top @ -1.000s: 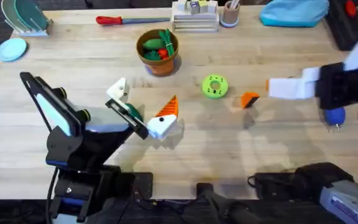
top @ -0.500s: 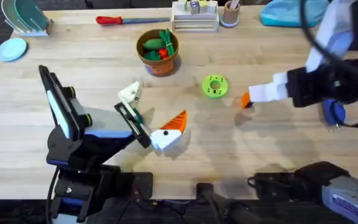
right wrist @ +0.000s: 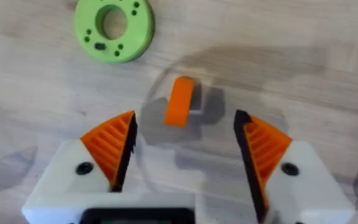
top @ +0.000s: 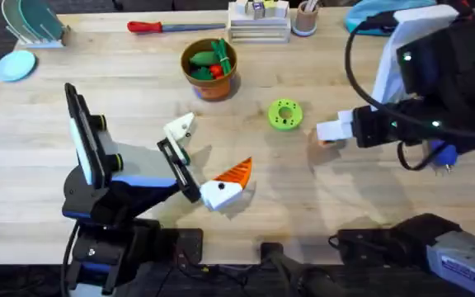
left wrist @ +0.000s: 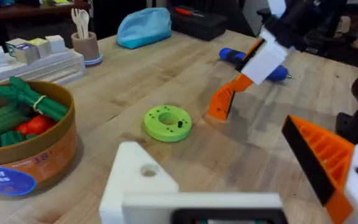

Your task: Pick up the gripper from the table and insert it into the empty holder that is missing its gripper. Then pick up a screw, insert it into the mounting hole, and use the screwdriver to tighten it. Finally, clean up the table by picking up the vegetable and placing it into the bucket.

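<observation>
Status: step 1 of the task is in hand, and I judge that no step is complete.

1. My right gripper is spread wide and holds nothing. It straddles the orange gripper pad, which lies on the worktop between the 2 fingers and touches neither. On the overhead view the pad sits at 3 o'clock from the green disc.
2. My left gripper is also wide and empty. Its bare white holder has no pad fitted and its mounting hole is open. The opposite finger carries its own orange pad.
3. Remaining: close on the pad, lift it, seat it in the holder, fit 1 screw and drive it.
4. The screwdriver lies untouched at 4 o'clock from my right gripper.
5. The bucket, at 10 o'clock from the disc, holds green and red produce. I cannot tell whether the vegetable is among it, and I cannot pick out a screw.
</observation>
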`<state>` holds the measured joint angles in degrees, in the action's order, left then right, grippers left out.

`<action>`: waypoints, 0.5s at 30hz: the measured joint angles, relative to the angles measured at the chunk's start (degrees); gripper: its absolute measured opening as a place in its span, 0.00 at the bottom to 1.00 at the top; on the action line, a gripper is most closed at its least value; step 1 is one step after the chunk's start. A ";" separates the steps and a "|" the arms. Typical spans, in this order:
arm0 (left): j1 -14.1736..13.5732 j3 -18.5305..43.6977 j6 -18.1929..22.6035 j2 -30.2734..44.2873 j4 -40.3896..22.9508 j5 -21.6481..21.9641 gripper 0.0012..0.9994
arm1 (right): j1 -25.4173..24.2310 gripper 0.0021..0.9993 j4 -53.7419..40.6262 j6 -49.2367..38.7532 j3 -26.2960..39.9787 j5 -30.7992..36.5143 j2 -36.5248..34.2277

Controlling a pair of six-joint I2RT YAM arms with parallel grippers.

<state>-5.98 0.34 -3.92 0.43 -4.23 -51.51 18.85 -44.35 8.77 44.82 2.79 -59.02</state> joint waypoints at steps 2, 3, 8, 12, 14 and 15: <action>0.00 0.00 -0.01 -0.02 0.00 -0.08 0.99 | 0.00 0.89 1.40 0.32 0.00 0.83 -1.89; 0.00 0.00 0.00 -0.02 -0.02 -0.13 0.99 | 0.00 0.87 1.95 0.47 0.00 0.95 -2.89; 0.00 0.00 0.00 0.00 -0.02 -0.17 0.99 | 0.00 0.74 2.36 1.55 -0.02 1.00 -7.38; 0.00 0.00 0.00 -0.01 -0.02 -0.17 0.99 | 0.00 0.69 2.44 2.22 -0.11 1.00 -8.68; 0.00 0.00 0.00 -0.02 -0.02 -0.17 0.99 | 0.00 0.63 2.49 2.41 -0.11 1.00 -8.66; 0.00 0.00 0.00 0.00 -0.02 -0.17 0.99 | 0.00 0.58 2.54 2.43 -0.11 0.98 -8.66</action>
<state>-5.98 0.34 -3.92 0.43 -4.25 -51.68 18.85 -41.81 11.19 44.71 3.77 -67.68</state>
